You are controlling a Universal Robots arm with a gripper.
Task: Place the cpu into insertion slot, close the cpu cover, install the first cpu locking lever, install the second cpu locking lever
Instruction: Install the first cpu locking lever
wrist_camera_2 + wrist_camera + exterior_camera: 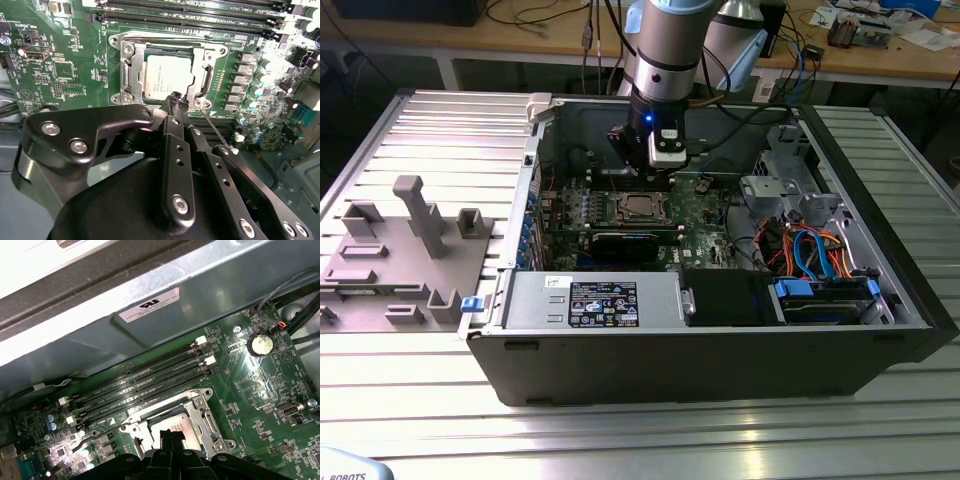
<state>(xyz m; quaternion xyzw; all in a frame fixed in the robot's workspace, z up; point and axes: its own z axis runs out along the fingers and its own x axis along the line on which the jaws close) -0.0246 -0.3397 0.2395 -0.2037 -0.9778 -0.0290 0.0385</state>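
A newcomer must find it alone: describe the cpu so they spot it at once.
Look inside the open computer case at the green motherboard. Beside its long black memory slots sits the silvery cpu cover; the cpu is the dull grey square in its window, flat and smooth amid small raised components.

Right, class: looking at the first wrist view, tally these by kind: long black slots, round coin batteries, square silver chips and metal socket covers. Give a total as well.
long black slots: 4
round coin battery: 1
cpu: 1
cpu cover: 1
Total: 7
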